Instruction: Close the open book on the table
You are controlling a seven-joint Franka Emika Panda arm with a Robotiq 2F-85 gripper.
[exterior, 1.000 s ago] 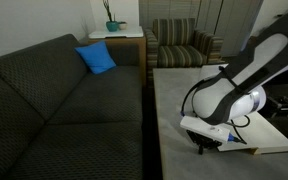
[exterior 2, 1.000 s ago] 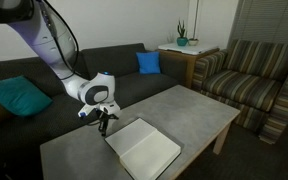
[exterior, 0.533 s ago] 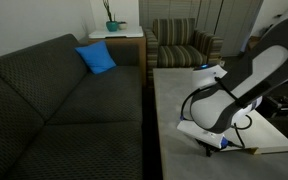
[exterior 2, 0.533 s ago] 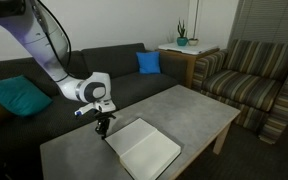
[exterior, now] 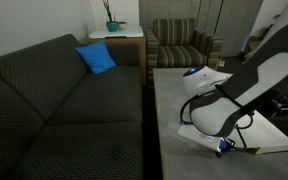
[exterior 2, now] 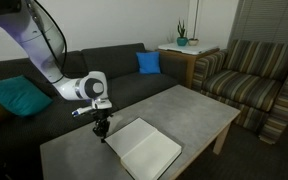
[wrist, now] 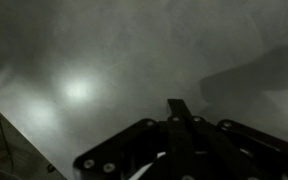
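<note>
The book (exterior 2: 146,149) lies flat on the grey table (exterior 2: 189,104) with its white pages up, near the table's long side away from the sofa. It also shows in an exterior view (exterior: 275,138), partly behind the arm. My gripper (exterior 2: 102,133) points down at the table right beside the book's corner, low over the top. Its fingers are together and hold nothing. In the wrist view the shut fingers (wrist: 179,106) hang over bare grey tabletop (wrist: 94,60), and the book is out of view. The arm partly hides the gripper in the exterior view from the table's end.
A dark sofa (exterior 2: 134,72) runs along the table's long side, with a blue cushion (exterior 2: 148,62) and a teal cushion (exterior 2: 19,98). A striped armchair (exterior 2: 254,85) and a small side table with a plant (exterior 2: 184,45) stand beyond the far end.
The wrist has shifted a little across the table, towards the book's corner. The gripper stays low and shut. The book has not moved.
</note>
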